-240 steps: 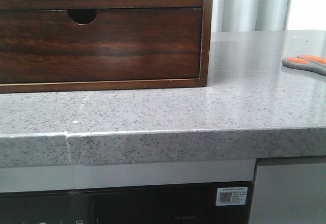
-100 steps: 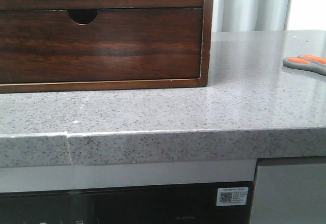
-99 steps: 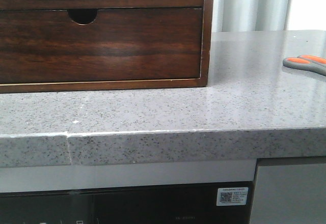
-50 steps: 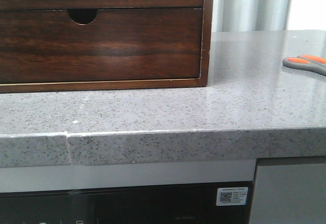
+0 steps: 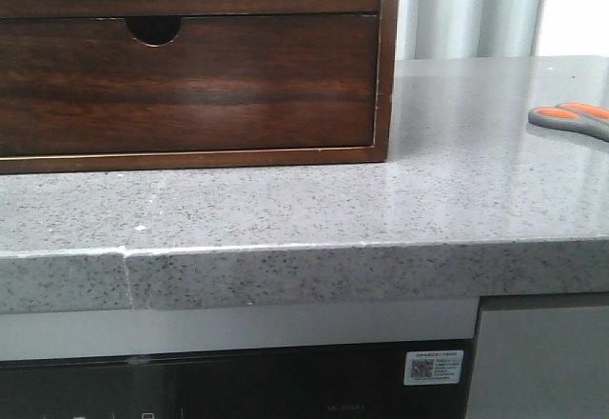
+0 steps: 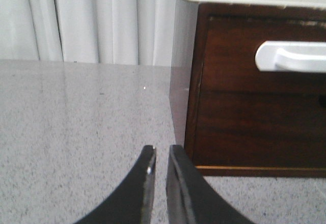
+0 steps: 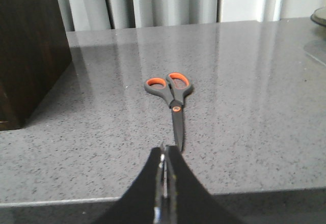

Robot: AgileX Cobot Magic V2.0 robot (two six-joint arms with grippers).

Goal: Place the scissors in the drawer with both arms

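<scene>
The scissors point(image 7: 171, 102) are seen lying flat on the grey speckled table point(image 5: 457, 181), at its right side, well apart from the dark wooden cabinet point(image 5: 383, 57) which stands at the left. Their handles are grey with orange inside the rings and are turned to the far side; the dark blades are turned to the near edge of the table. In the front view only the handles point(image 5: 571, 119) are shown, at the right border.

The right gripper point(image 7: 164, 155) is held just before the tip of the blades; its jaws are pressed together and nothing is grasped between them. The left gripper point(image 6: 160, 158) is held above the table near the left near corner of the cabinet; its jaws are almost closed, with only a thin gap, and nothing is held.

On the cabinet front a taller drawer front with a half-round notch point(image 5: 154, 29) is closed. Above it, a drawer point(image 6: 262, 56) with a white handle point(image 6: 290, 57) is seen, also closed.
</scene>
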